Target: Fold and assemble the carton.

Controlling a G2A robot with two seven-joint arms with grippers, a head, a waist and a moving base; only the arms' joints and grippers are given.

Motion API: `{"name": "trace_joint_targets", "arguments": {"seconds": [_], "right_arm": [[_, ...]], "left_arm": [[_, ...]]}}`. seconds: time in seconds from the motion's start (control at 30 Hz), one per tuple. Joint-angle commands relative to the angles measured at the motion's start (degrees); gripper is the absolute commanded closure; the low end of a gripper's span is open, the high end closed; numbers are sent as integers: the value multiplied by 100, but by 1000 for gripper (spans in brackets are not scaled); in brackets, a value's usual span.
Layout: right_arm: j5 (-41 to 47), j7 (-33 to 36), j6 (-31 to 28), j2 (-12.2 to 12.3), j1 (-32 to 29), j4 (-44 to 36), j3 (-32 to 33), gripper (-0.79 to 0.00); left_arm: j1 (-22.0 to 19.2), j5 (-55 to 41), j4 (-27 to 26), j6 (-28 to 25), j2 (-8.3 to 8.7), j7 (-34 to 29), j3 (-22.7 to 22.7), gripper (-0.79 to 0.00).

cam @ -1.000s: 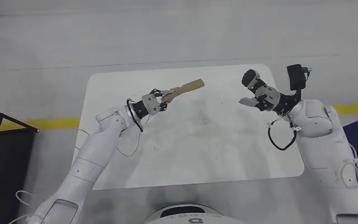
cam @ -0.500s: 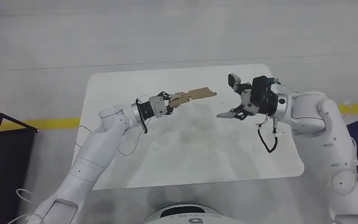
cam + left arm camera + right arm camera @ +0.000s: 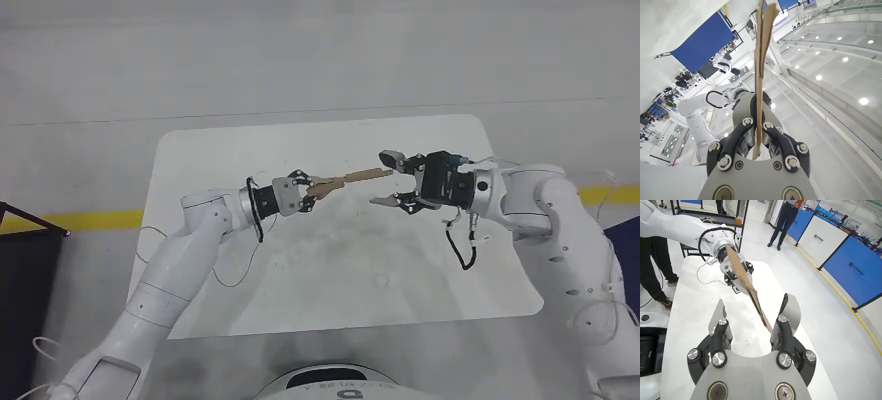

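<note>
A flat, unfolded brown carton [image 3: 350, 179] is held edge-on above the white table [image 3: 330, 280]. My left gripper [image 3: 312, 190] is shut on one end of it; in the left wrist view the carton [image 3: 761, 62] stands pinched between that gripper's [image 3: 758, 113] black pads. My right gripper [image 3: 388, 180] is open at the carton's other end. In the right wrist view the carton's free end [image 3: 753, 298] reaches between the spread fingers of this gripper [image 3: 755, 306], close to one finger [image 3: 789, 311]. The left gripper [image 3: 738, 275] faces it from farther off.
The table [image 3: 696, 306] has rounded corners and bare white surface under both arms. A thin white cable [image 3: 706, 279] lies on it near the left arm. A dark shelf rack [image 3: 715, 219] and a person's legs [image 3: 651, 272] stand beyond the table's far end.
My right gripper has swung in from the table's right side to the carton's free end. My left gripper has shifted slightly right, bringing the carton more edge-on.
</note>
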Motion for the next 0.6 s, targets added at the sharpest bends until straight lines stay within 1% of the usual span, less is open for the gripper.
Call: {"name": "trace_joint_targets", "arguments": {"seconds": [0.0,0.13,0.17,0.2,0.23,0.27,0.43,0.47,0.5,0.53,0.57], "right_arm": [[-47,-76,0,30,42,23,-87,-477],[-134,-190,0,87,135,89,-256,-225],[-148,-217,0,100,159,111,-290,-185],[-162,-236,0,113,182,138,-324,-111],[-177,-250,0,125,205,166,-357,-65],[-188,-259,0,137,228,198,-387,0],[-127,-342,0,181,319,332,-444,0],[-90,-373,0,189,330,354,-429,0],[-43,-408,0,196,334,392,-396,0],[-1,-443,16,201,331,432,-346,0],[64,-501,59,203,315,461,-297,0]], "left_arm": [[12,21,21,27,3,-1,6,0],[30,-2,34,72,2,-27,23,0],[32,-5,30,71,2,-26,25,0],[33,-8,29,71,2,-25,25,0],[32,-5,24,68,2,-26,26,0],[31,-9,24,58,1,-32,25,0],[14,-29,-6,10,-1,-107,15,0],[19,-63,-8,-50,-1,-160,-15,-277],[20,-65,-9,-127,2,-171,-54,-696],[24,-69,-14,-225,7,-192,-111,-785],[38,-90,-8,-344,14,-222,-187,-785]]}}
